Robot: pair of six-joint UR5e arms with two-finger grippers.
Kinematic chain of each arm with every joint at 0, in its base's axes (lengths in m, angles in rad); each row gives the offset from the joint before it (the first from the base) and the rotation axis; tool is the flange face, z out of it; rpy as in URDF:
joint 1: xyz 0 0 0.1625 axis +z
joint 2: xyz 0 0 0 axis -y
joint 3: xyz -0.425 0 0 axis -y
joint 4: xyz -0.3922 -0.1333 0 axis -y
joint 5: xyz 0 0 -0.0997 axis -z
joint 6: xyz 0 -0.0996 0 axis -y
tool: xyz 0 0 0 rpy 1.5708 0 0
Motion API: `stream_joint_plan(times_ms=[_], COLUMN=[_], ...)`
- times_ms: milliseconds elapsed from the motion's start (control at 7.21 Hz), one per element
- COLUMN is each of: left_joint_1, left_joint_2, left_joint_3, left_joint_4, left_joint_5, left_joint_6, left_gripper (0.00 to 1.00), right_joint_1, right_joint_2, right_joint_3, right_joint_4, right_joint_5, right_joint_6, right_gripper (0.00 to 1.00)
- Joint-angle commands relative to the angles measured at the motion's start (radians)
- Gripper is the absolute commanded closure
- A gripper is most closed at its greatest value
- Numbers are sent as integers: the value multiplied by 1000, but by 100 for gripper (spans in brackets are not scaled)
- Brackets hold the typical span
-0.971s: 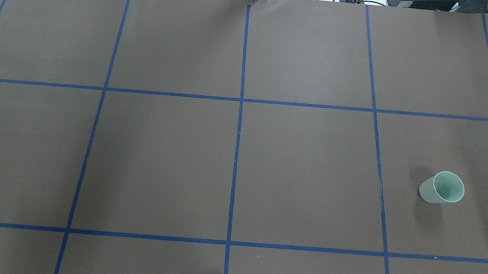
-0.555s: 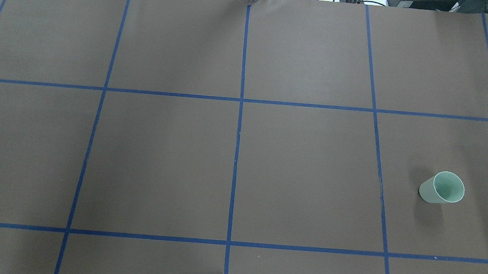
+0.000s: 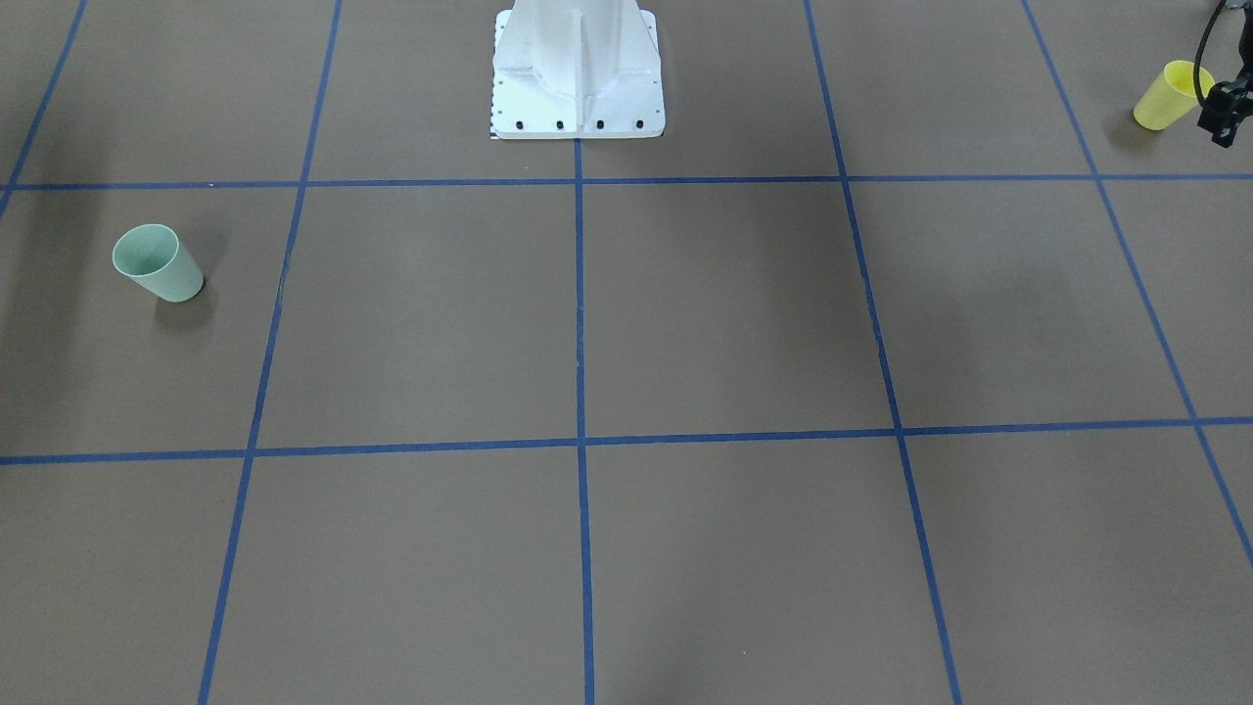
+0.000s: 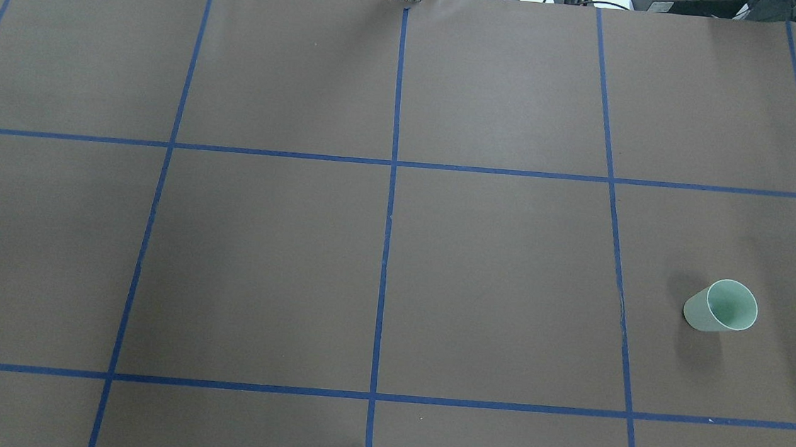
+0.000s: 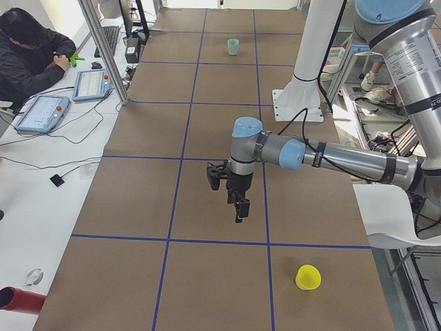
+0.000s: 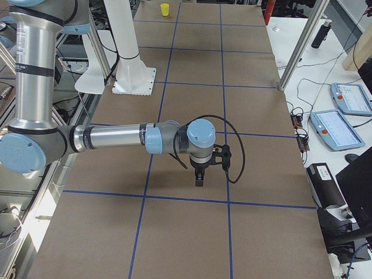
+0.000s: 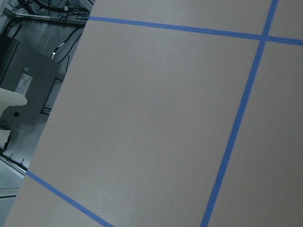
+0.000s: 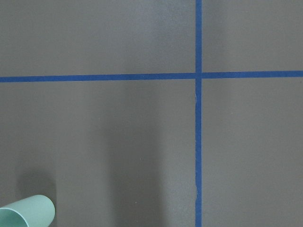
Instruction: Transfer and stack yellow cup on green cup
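The yellow cup (image 5: 308, 277) stands upright on the brown table at the robot's left end; it also shows in the front view (image 3: 1165, 95) and far off in the right exterior view (image 6: 165, 9). The green cup (image 4: 720, 306) stands upright at the robot's right end and shows in the front view (image 3: 157, 262), the left exterior view (image 5: 233, 46) and the right wrist view (image 8: 26, 213). My left gripper (image 5: 240, 215) hangs above the table, apart from the yellow cup; it is open. My right gripper (image 6: 198, 182) hangs above the table; it is open too.
The white robot base (image 3: 578, 108) stands at the table's near-middle edge. Blue tape lines (image 4: 386, 251) divide the table into squares. A seated operator (image 5: 31, 48) and tablets (image 6: 347, 96) are at a side bench beyond the table's far edge, with metal posts (image 5: 103, 48).
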Motion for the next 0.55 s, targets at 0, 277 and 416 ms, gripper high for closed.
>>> stream_joint_plan(times_ms=[0, 277, 416], left_joint_1=[340, 701, 779], left_joint_2=[54, 45, 31], left_joint_3=[2, -1, -4], left_joint_4=[35, 280, 380], left_joint_5=[169, 236, 233], left_joint_6=[-479, -972, -1114], left_gripper=[0, 0, 0], right_joint_1=[0, 0, 0], right_joint_2=[-6, -9, -7], right_joint_3=[3, -3, -8], right_joint_4=[0, 0, 0], right_joint_5=[-1, -7, -9], right_joint_6=[0, -2, -5], right_gripper=[0, 0, 0])
